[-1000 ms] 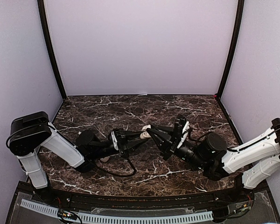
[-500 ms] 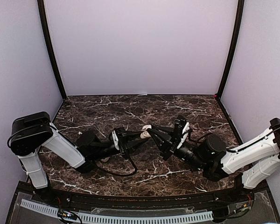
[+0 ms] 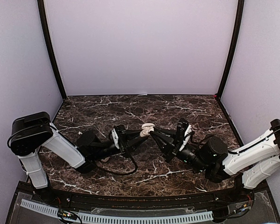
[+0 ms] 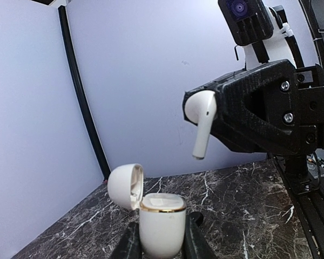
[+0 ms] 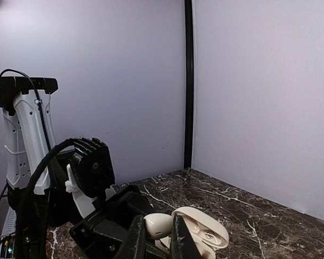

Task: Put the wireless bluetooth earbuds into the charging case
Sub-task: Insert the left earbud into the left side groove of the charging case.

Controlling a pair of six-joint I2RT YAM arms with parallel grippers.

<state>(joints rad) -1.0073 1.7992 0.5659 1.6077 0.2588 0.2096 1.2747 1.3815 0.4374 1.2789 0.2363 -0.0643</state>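
Note:
My left gripper (image 4: 161, 244) is shut on the white charging case (image 4: 162, 224), held upright, with its gold-rimmed mouth open and its lid (image 4: 124, 186) hinged back to the left. My right gripper (image 5: 157, 236) is shut on a white earbud (image 5: 157, 225). In the left wrist view that earbud (image 4: 202, 121) hangs stem-down above and a little right of the case mouth, apart from it. From the top view the two grippers meet at the table's middle, where the case (image 3: 147, 127) shows between them. No other earbuds are in view.
The dark marbled table (image 3: 144, 107) is boxed in by lilac walls with black corner posts (image 3: 51, 51). A small pale thing (image 3: 105, 159) lies under the left arm; I cannot tell what it is. A black cable loops beneath that arm.
Both grippers have barely moved, still holding the case and the earbud. Both grips are unchanged.

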